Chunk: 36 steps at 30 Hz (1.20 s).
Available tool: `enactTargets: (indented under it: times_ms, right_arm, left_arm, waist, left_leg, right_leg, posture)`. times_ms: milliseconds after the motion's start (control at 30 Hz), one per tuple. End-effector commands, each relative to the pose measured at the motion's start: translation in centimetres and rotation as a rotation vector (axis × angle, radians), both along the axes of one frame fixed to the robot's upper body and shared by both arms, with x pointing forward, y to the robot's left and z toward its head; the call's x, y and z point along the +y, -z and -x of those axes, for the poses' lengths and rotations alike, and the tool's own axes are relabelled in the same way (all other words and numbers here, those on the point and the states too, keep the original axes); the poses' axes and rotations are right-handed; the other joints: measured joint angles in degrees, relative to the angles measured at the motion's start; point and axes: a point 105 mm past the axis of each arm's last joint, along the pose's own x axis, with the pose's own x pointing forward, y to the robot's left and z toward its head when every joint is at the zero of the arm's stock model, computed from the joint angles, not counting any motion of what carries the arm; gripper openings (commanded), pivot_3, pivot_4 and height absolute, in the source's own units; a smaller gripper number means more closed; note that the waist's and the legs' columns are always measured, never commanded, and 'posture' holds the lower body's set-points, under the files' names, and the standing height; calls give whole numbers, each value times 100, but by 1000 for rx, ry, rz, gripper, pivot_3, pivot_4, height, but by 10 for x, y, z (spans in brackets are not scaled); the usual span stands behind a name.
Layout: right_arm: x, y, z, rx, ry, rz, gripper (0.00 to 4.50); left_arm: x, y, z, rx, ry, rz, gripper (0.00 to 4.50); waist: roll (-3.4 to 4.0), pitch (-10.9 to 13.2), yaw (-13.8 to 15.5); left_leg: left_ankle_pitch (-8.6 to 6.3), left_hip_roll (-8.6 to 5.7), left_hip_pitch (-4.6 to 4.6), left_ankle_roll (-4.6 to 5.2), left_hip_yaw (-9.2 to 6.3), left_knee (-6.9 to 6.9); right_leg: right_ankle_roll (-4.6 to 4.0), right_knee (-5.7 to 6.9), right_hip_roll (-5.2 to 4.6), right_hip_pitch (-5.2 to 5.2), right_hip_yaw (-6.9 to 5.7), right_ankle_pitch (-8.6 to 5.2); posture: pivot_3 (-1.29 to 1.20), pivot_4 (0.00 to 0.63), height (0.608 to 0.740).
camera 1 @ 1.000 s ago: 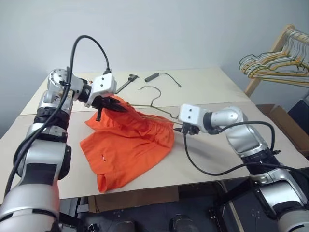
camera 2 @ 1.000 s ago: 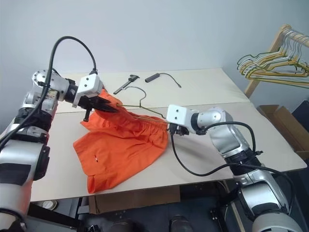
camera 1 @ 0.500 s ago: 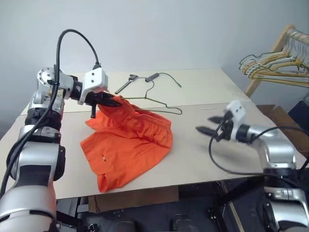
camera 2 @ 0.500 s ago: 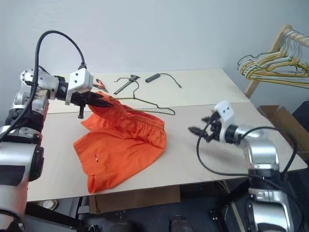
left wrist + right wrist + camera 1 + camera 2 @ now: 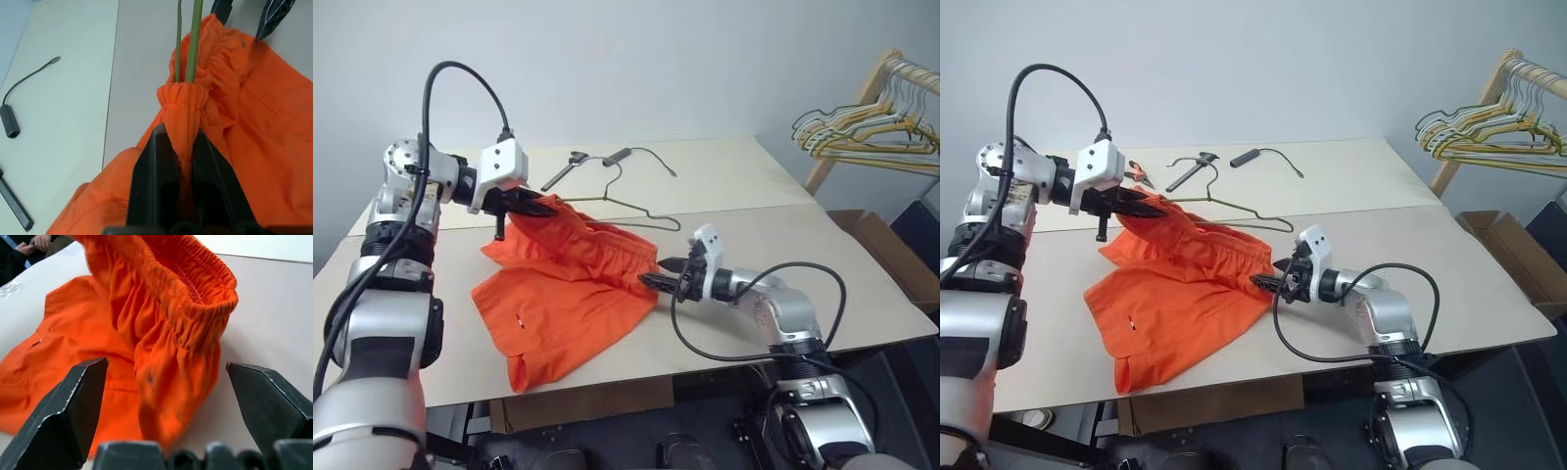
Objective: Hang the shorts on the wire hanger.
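The left gripper [image 5: 546, 205], in the upper left of the left eye view, is clamped on a bunched fold of the waistband of the orange shorts [image 5: 570, 294]. The left wrist view shows the fabric pinched between both black fingers [image 5: 159, 171], with the two wire runs of the wire hanger [image 5: 188, 41] entering the gathered waistband just beyond the fingertips. The lifted corner stands above the table [image 5: 822, 245]; the remaining fabric lies spread at centre left of the frame.

The right gripper [image 5: 1270, 279], at frame centre, has its jaws spread wide (nothing gripped). The right wrist view shows the waistband end of the shorts between the two fingertips [image 5: 73, 406], with clearance on both sides.

The hanger hook [image 5: 612, 168] is held up above the table at upper centre, the wire running down into the shorts.
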Motion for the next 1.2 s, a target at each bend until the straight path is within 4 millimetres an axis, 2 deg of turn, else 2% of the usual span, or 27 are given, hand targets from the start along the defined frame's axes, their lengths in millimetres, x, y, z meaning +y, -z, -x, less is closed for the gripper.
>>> enactTargets:
  times_ms: [33,333,500,633,867,1033,1200]
  right_arm:
    - [4,-14,-7,-45,2,-31,3233]
    - [-1,-12,-19,-37,91,-29,21]
    - [-15,-12,-23,-39,125,-23,21]
    - [-35,-13,-25,-54,143,12,21]
    - [-59,-19,-27,-96,144,66,21]
    - [-73,-20,-27,-128,140,123,21]
    - [-78,-24,-23,-174,115,167,21]
  left_arm:
    - [-1,-19,1,-68,10,31,0]
    - [1,-18,6,-58,35,40,0]
    - [6,-22,14,-43,72,25,0]
    - [11,-29,20,-44,73,24,0]
    - [16,-25,27,-26,83,-10,0]
    - [23,-19,26,-10,57,-46,0]
    - [25,-17,19,-27,9,-62,0]
  waist:
    - [0,0,2]
    - [0,0,-28]
    - [0,0,-34]
    - [0,0,-25]
    - [0,0,-13]
    - [0,0,-15]
    - [0,0,-17]
  left_leg:
    - [0,0,-1,0,0,0]
    - [0,1,2,0,-2,-1]
    - [0,1,-1,0,-2,-1]
    - [0,1,-4,0,-15,-1]
    - [0,1,3,0,-16,0]
    - [0,1,1,1,-15,-1]
    - [0,1,3,0,-3,-1]
  right_leg:
    - [0,0,0,0,-2,0]
    - [0,2,1,-2,0,0]
    - [0,3,1,-2,1,0]
    - [0,3,0,-4,2,0]
    - [1,-1,0,0,3,0]
    - [1,-1,0,-1,3,0]
    - [1,-7,1,-1,5,-1]
  posture:
    - [28,0,740]
    - [30,0,740]
    - [30,0,740]
    - [32,0,740]
    - [34,0,740]
    - [36,0,740]
    - [36,0,740]
